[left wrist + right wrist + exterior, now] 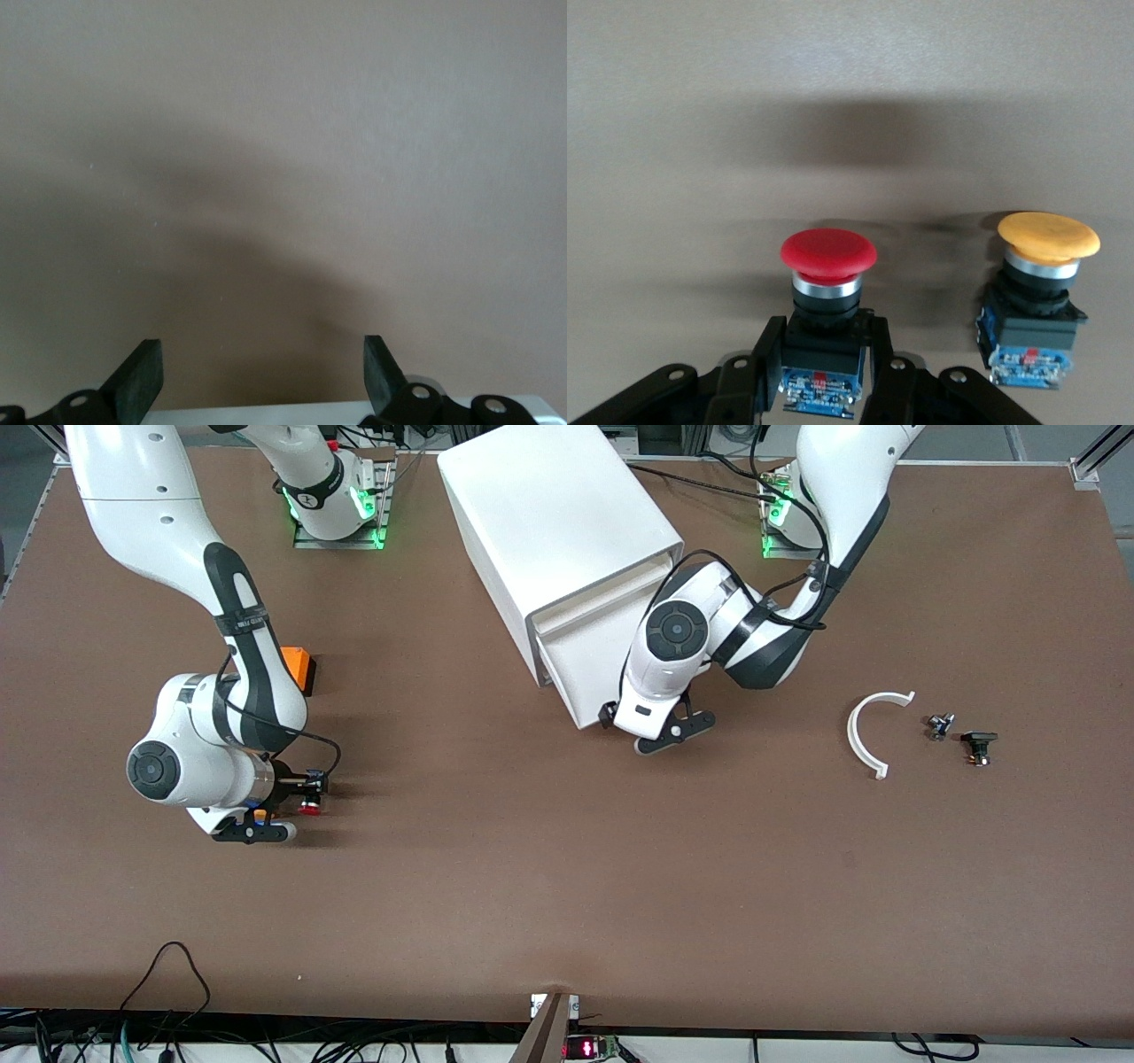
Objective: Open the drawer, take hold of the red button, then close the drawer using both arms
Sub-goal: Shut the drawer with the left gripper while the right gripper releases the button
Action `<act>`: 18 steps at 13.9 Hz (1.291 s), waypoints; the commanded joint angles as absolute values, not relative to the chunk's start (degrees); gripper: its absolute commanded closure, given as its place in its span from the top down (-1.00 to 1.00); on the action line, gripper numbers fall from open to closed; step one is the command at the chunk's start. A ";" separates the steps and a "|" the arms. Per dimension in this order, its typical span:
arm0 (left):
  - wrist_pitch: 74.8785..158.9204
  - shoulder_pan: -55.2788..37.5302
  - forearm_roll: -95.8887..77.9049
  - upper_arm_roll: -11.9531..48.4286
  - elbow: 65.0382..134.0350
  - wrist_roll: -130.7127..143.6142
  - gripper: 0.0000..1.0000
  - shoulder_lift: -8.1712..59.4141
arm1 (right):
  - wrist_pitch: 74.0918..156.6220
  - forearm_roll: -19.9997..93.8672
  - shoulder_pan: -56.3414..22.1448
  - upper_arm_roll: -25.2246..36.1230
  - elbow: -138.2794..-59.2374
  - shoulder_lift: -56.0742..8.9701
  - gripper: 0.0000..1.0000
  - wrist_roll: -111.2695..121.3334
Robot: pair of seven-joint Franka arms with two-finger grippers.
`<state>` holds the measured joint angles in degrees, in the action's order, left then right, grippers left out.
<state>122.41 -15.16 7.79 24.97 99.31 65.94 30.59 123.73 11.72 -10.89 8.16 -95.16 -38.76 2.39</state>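
Your right gripper (822,367) has its jaws pinching the black body of the red mushroom-capped button (827,255), leaving the cap free; your left gripper (262,372), jaws spread, is moving at the open white plastic drawer (592,662).

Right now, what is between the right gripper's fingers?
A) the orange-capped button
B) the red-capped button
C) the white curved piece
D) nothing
B: in the right wrist view the right gripper has its fingers closed on the black body of the red-capped button, while the orange-capped button stands free beside it on the table.
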 commanded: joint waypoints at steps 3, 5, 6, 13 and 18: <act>118.14 -13.80 5.81 31.36 101.60 62.59 1.00 29.27 | 124.54 13.18 -9.67 6.94 -95.01 -39.11 -0.61 3.34; 117.77 -14.23 2.91 31.64 101.51 63.19 1.00 29.62 | 124.54 13.18 -9.67 6.86 -94.83 -39.02 0.99 3.25; 117.51 -14.50 2.03 31.64 101.51 63.28 1.00 29.62 | 124.45 13.18 -9.67 6.94 -94.66 -38.76 1.00 3.43; 114.79 -17.40 -3.69 31.99 100.81 62.14 1.00 30.32 | 115.67 12.92 -9.76 8.34 -93.42 -30.52 1.00 3.08; 114.70 -19.68 -3.60 31.91 100.98 62.66 1.00 30.32 | 109.53 8.09 -10.28 10.81 -93.69 -22.96 1.00 2.29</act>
<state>115.30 -17.98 -1.85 32.11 100.74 63.67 30.65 111.70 10.13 -10.11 11.04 -92.00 -26.97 2.69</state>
